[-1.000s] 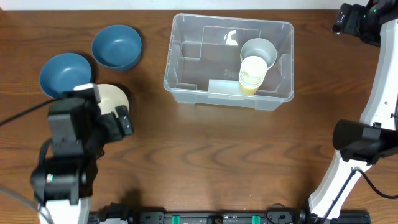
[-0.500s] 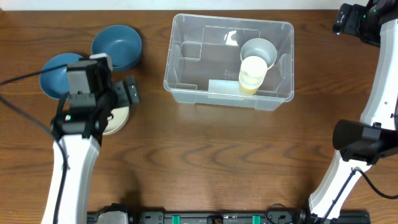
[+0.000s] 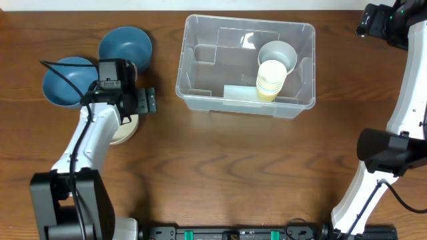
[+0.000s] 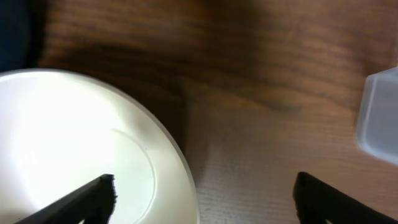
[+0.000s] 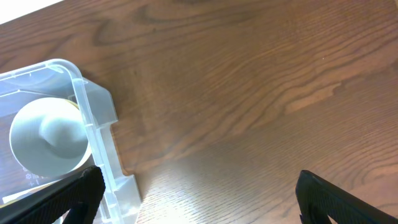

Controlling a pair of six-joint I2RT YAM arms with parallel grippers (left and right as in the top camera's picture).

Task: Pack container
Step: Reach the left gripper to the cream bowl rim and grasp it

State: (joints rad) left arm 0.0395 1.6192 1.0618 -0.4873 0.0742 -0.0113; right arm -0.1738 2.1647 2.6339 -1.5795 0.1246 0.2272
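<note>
The clear container (image 3: 200,93) stands at the back middle of the table. Inside it lie a stack of yellow cups (image 3: 270,80) and a grey cup (image 3: 279,53). My left gripper (image 4: 202,196) is open and low over the right rim of a cream bowl (image 4: 74,143): one finger is above the bowl's inside, the other above bare wood. The same bowl (image 3: 125,128) shows partly under the left arm in the overhead view. My right gripper (image 5: 199,193) hangs open and empty beside the container's corner (image 5: 93,118), with the grey cup (image 5: 46,137) in sight.
Two blue bowls (image 3: 67,80) (image 3: 127,48) sit at the back left, close to the cream bowl. A corner of the container (image 4: 379,118) shows at the right of the left wrist view. The right arm (image 3: 400,100) runs along the table's right edge.
The left arm has stretched away from the front edge toward the back right. Its gripper went from covering the cream bowl to hanging over the bowl's right rim. The right arm stayed still.
</note>
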